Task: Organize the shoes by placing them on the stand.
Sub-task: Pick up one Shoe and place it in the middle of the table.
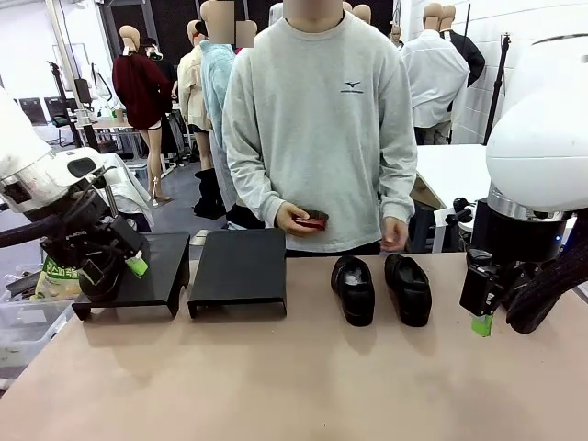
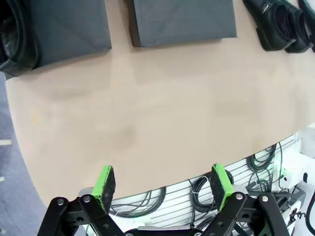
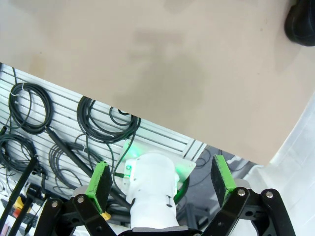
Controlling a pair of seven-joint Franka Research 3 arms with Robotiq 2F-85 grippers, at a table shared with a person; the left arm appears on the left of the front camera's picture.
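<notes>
I have the left-hand shoe and the right-hand shoe lying side by side on the table. They sit right of centre and close to the far edge, with a narrow strip of tabletop between them and their heels turned towards my side. Both are black with a slight gloss, rounded at the toe and dark in the opening. The left-hand one shows something pale inside its opening. Neither is on a stand. Two black flat-topped stands sit to their left: the inner stand near the left-hand shoe, and the outer stand just beside it across a small gap. My left gripper hangs in front of the outer stand, its green pads spread wide with nothing between them. My right gripper is spread the same way and holds nothing, off to the right of the right-hand shoe and well apart from it. A person stands at the far side, one hand around a small dark reddish item I cannot identify.
</notes>
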